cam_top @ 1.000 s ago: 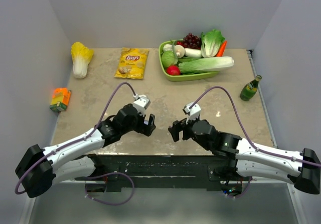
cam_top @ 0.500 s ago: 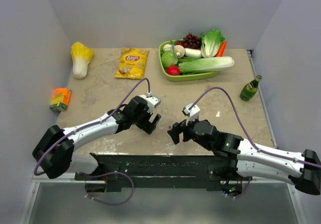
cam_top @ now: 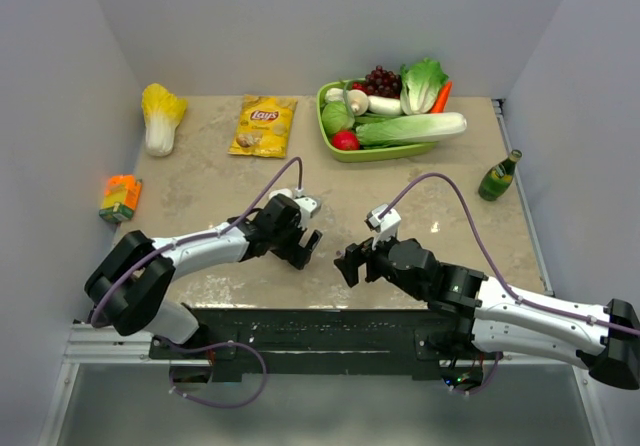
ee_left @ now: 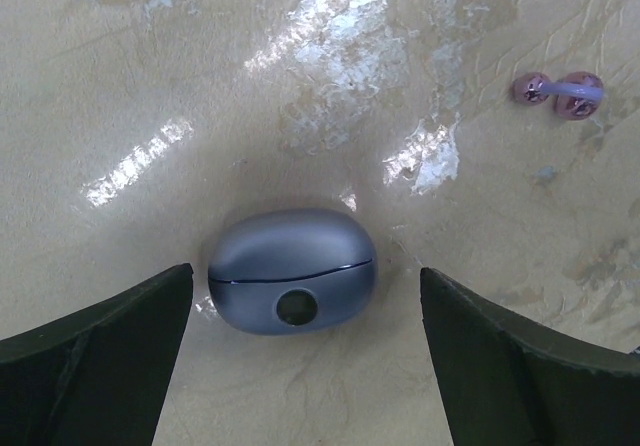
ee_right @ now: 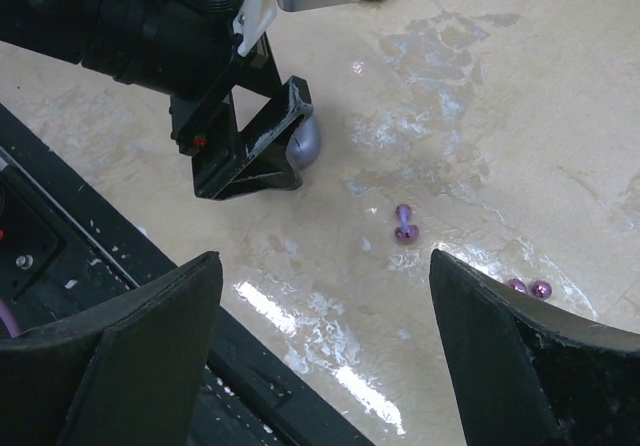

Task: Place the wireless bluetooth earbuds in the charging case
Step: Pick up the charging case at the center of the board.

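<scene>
Left arm has folded in closer to its base than a second ago, and its gripper (cam_top: 303, 249) has moved slightly toward the right arm; the right arm is barely changed.

- Charging case (ee_left: 292, 284): grey-blue pebble, seam closed, flat on the worktop (cam_top: 200, 181) near its near edge, about midway along.
- Left fingers (ee_left: 100, 356) straddle the case, wide apart, not touching it.
- Lilac earbuds (ee_right: 404, 224): two, loose on the worktop between the case and the right gripper (cam_top: 349, 263), apart from each other. White buds not made out.
- Right gripper: fingers spread, empty.

Judged step: securing the case, no bud inserted yet. Next, the left fingers should close squarely on the case's flanks. The lid must open before the right gripper pinches a bud.
</scene>
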{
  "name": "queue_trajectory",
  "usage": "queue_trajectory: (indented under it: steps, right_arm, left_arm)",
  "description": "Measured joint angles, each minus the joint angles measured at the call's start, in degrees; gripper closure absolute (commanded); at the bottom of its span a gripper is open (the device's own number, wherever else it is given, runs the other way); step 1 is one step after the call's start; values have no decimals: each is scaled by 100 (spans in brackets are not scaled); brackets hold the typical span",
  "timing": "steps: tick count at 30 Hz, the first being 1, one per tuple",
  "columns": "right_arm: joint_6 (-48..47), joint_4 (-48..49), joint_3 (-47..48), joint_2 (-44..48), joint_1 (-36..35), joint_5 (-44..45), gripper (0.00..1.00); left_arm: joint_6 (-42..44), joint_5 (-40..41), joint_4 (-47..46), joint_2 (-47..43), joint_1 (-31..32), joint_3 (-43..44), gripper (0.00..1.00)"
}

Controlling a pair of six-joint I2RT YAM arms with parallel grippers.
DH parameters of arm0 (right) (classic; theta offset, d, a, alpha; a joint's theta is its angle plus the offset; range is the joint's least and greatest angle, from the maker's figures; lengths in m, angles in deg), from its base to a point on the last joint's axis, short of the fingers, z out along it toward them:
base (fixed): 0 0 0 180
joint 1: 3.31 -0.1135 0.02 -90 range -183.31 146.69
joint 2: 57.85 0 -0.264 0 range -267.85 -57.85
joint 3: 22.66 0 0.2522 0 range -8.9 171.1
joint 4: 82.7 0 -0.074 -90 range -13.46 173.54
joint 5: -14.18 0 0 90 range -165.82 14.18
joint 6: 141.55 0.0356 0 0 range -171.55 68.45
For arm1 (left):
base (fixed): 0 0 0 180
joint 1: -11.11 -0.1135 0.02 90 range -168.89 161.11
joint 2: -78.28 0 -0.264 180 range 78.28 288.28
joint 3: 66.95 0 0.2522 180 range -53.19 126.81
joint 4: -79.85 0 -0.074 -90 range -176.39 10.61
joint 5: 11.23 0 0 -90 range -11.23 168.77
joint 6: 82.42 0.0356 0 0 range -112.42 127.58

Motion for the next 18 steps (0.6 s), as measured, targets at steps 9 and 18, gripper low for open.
queue_trajectory:
  steps: [9,18]
  right_arm:
    - [-2,0,0,0,0,2,13]
    - [-2,0,-2,46,0,9,13]
  left_arm:
    - [-205,46,-289,236,-48,-70,10]
    - [-223,177,-304,256,-48,-70,12]
